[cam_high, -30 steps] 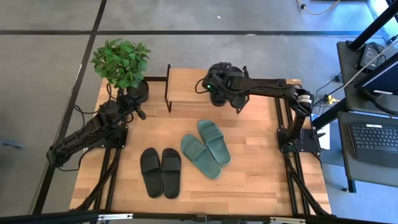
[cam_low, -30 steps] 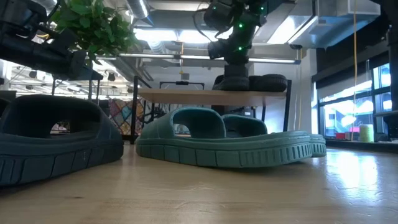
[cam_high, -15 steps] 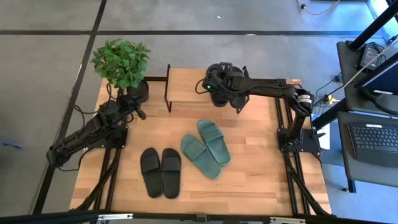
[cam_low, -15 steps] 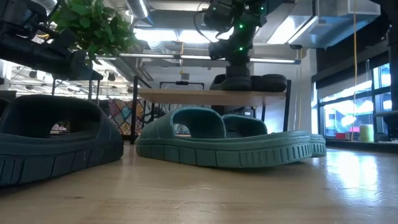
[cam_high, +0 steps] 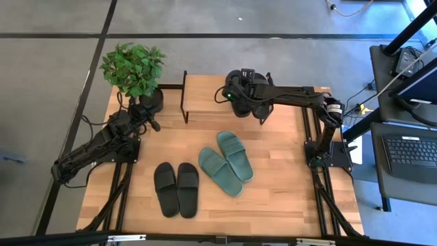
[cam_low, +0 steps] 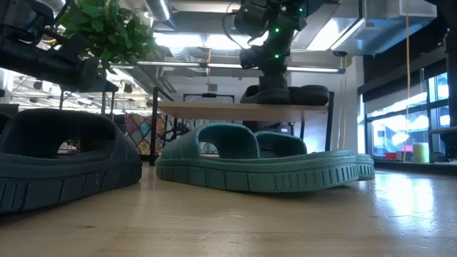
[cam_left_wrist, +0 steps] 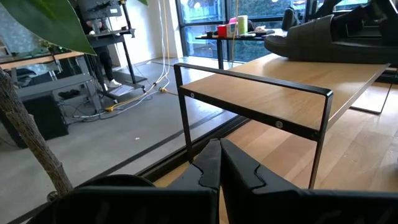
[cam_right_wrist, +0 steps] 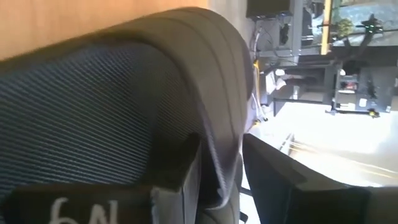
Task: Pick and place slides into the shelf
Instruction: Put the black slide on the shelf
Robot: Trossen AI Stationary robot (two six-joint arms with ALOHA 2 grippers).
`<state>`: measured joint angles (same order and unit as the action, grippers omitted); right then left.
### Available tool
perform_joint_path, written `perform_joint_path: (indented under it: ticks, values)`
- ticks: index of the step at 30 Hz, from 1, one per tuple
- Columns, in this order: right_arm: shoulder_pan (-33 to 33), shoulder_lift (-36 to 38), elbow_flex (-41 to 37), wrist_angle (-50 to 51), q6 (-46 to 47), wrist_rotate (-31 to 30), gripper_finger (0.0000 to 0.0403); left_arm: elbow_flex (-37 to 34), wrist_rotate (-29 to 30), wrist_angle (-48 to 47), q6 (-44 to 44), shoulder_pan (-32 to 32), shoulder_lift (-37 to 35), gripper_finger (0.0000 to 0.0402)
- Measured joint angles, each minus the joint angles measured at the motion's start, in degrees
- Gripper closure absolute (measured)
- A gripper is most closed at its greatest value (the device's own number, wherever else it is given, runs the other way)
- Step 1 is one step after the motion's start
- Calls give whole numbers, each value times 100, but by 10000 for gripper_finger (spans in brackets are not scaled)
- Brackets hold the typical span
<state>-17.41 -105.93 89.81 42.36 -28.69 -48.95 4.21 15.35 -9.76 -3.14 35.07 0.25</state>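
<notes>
The shelf point(cam_high: 205, 102) stands at the table's far middle, and its light top board also shows in the low view point(cam_low: 214, 109). Two black slides point(cam_low: 310, 94) sit on that board. My right gripper point(cam_high: 239, 96) is above the board, part open around one black slide point(cam_low: 265, 95). A second black pair point(cam_high: 176, 189) and the green pair point(cam_high: 227, 162) lie sole-down on the table. My left gripper point(cam_left_wrist: 217, 165) is shut and empty at the table's left, beside the plant pot. My right gripper has the black slide's raised side edge point(cam_right_wrist: 225, 134) between its two fingers, one finger point(cam_right_wrist: 186, 168) on the ribbed footbed side and one point(cam_right_wrist: 273, 180) outside. The fingers come from above, pointing down. In the low view the slide's sole sits on the shelf's top board.
A potted plant point(cam_high: 134, 72) stands at the table's far left corner, next to the shelf's black end frame point(cam_high: 184, 96). The shelf's top board is bare wood left of the black slides. A desk with a laptop point(cam_high: 410, 154) stands beyond the right edge.
My right gripper has opened a little around the black slide, which lies level on the shelf's top board.
</notes>
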Motion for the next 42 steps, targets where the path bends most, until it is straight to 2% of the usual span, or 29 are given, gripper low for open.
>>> perform_joint_path:
  ticks: [11, 21, 26, 34, 39, 42]
  values:
    - [0, 0, 23, 304, 372, 96, 280, 0, 0, 0, 0, 0, 0, 401]
    - [0, 0, 167, 553, 749, 107, 187, 0, 0, 0, 2, 0, 0, 401]
    - [27, 0, 598, 1091, 1032, 159, 174, 0, 0, 0, 2, 0, 0, 401]
    - [31, 0, 1481, 2084, 1549, 1192, 173, 0, 1, 0, 1, 0, 0, 401]
    - [73, 4, 2085, 2277, 1591, 2227, 173, 0, 0, 0, 1, 0, 0, 401]
    - [98, 7, 2381, 2188, 1148, 3034, 173, 0, 0, 0, 0, 0, 0, 401]
